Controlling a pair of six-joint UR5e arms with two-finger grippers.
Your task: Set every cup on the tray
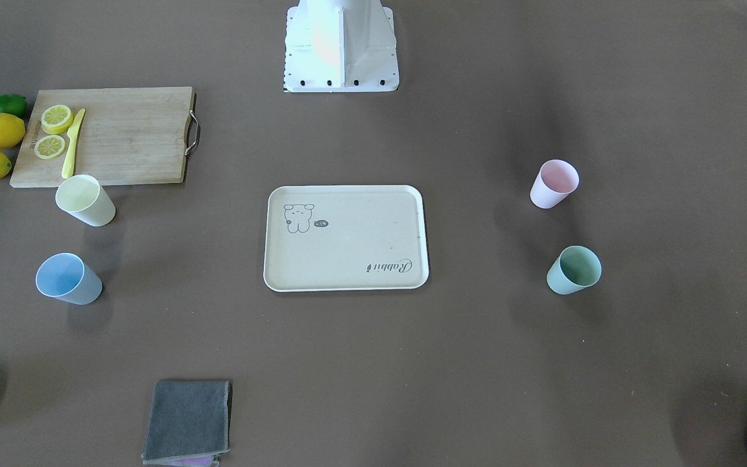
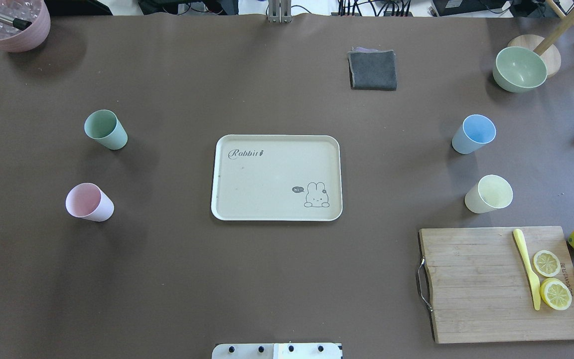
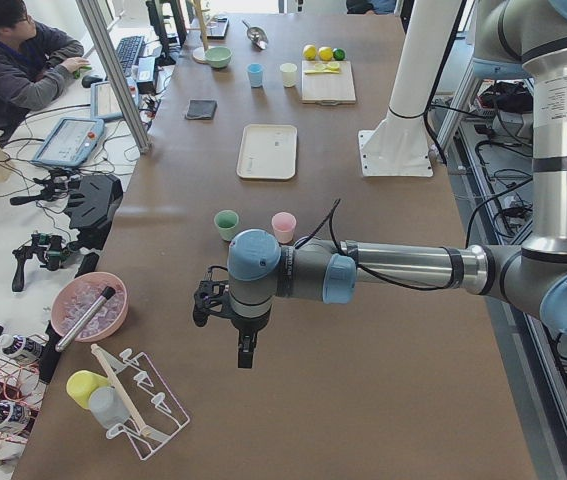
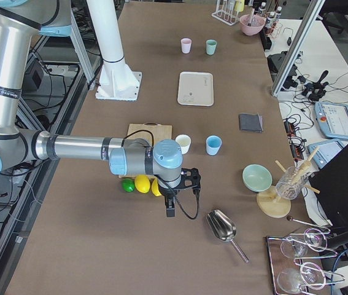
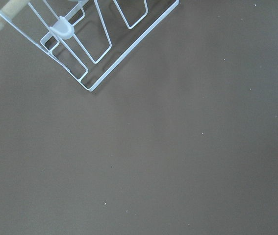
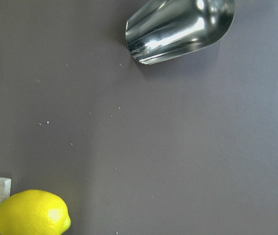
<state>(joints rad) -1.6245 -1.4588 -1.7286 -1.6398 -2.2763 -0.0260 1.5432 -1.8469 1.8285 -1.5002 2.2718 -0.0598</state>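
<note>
Over table [image 3: 383, 400] ends, end effectors [image 3: 247, 355] [image 4: 170, 212] downward

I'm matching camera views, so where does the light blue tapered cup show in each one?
Front-facing: light blue tapered cup, lower left.
Overhead: cup at right, above middle.
Exterior left: cup far, top centre.
Exterior right: cup near centre.
Left wrist: absent.
Right wrist: absent.
Landmark: the pale yellow tapered cup beside it.
</note>
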